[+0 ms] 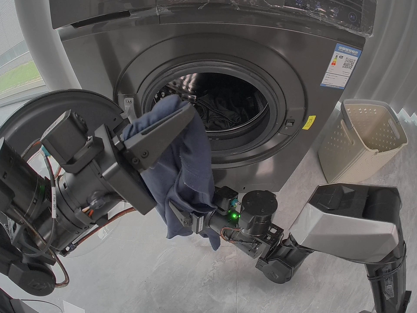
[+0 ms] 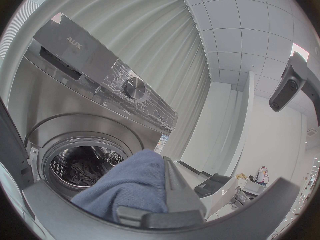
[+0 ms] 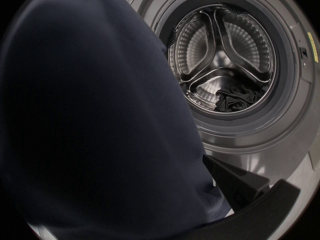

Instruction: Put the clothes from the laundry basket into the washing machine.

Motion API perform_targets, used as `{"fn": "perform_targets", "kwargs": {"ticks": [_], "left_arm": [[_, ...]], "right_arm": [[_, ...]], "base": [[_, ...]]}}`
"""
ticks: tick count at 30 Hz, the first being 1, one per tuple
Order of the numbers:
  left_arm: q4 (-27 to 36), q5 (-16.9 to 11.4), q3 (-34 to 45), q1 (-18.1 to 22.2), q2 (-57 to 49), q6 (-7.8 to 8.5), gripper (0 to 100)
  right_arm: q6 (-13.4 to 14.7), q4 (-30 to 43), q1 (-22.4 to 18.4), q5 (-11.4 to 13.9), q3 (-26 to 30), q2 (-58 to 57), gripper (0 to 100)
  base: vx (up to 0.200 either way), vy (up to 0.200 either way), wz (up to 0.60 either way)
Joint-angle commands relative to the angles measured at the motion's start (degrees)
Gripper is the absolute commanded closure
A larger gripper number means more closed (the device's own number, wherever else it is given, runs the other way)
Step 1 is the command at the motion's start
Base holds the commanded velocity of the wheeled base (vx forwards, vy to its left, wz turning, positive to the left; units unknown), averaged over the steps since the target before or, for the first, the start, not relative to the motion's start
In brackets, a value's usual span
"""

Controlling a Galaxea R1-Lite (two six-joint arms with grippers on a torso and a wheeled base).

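Observation:
A blue garment (image 1: 191,166) hangs in front of the washing machine (image 1: 260,44), just below and left of its open drum mouth. My left gripper (image 2: 223,134) is shut; the garment's top (image 2: 133,184) is pinched between its fingers. My right gripper (image 1: 184,216) is lower down, open at the garment's bottom part, which covers most of the right wrist view (image 3: 100,117). Dark clothes (image 3: 235,99) lie in the bottom of the drum. The beige laundry basket (image 1: 362,138) stands to the machine's right.
The round machine door (image 1: 56,109) is swung open on the left, behind my left arm. Grey tiled floor (image 1: 173,274) lies in front of the machine. A pale curtain (image 1: 391,44) hangs behind the basket.

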Motion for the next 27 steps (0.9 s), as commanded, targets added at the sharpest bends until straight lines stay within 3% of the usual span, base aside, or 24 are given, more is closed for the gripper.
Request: {"fn": "perform_targets", "kwargs": {"ticks": [1,15,16,27], "left_arm": [[0.0,0.1,0.1,-0.5,-0.1,-0.07,100],[-0.1,0.3,-0.3,-0.5,-0.2,-0.07,100],[-0.1,0.3,-0.3,-0.5,-0.3,-0.07,100],[0.0,0.3,-0.5,0.1,-0.7,-0.16,100]], "right_arm": [[0.1,-0.3,0.3,0.1,-2.4,3.3,0],[1.0,-0.6,0.2,0.0,-10.7,8.5,0],[1.0,-0.6,0.3,-0.1,-10.9,8.7,100],[2.0,-1.8,0.0,-0.4,-9.3,7.3,100]], "base": [[0.000,0.000,0.00],[0.000,0.000,0.00],[0.000,0.000,0.00],[0.000,0.000,0.00]]}}
